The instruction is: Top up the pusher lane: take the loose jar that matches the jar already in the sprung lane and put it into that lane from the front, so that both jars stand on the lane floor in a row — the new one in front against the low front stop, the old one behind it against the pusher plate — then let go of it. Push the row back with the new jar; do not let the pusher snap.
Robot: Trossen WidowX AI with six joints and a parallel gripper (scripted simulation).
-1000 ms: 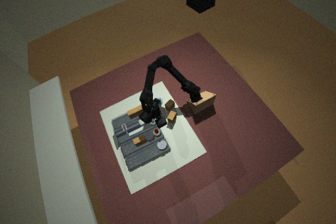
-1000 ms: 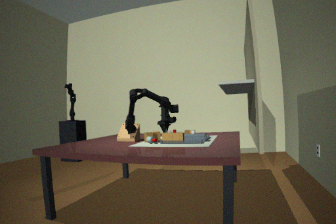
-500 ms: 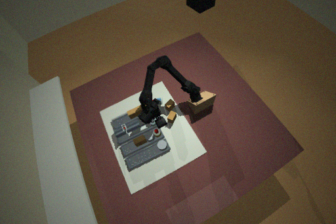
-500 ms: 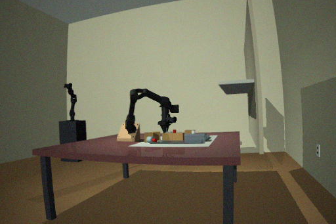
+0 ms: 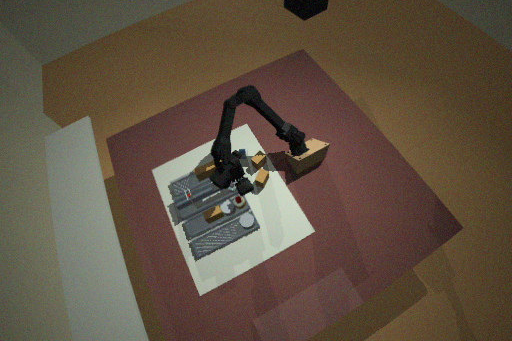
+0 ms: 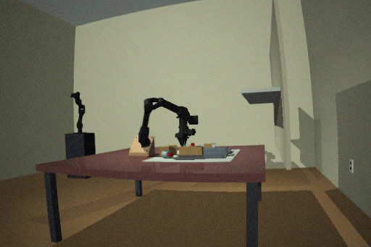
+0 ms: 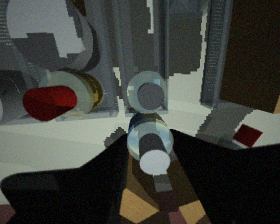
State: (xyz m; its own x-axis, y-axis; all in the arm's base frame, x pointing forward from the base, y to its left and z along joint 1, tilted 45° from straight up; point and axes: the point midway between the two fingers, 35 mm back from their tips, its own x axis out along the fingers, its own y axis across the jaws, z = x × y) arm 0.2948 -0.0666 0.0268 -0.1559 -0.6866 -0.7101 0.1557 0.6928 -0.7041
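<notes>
- Gripper is closed partway around a jar, so you've got something clamped there. Glassy, rounded body, pale round cap facing the wrist camera.
- Labels: you won't get any brand or writing off these, nothing on the jars is readable at this size.
- Matching-looking jar stands just ahead of the fingers at the front end of a lane, clear round shoulder, grey cap. Can't tell whether the two touch.
- Lane walls look like smooth grey, straight-sided strips running away from your hand.
- Off to one side of the hand, you have a red-capped jar with a yellowish band, and behind it a fat pale-topped cylinder.
- On the other side of your fingers there's a flat dark red patch on the matte white mat.
- Your held jar is in front of the lane mouth, not inside it.
</notes>
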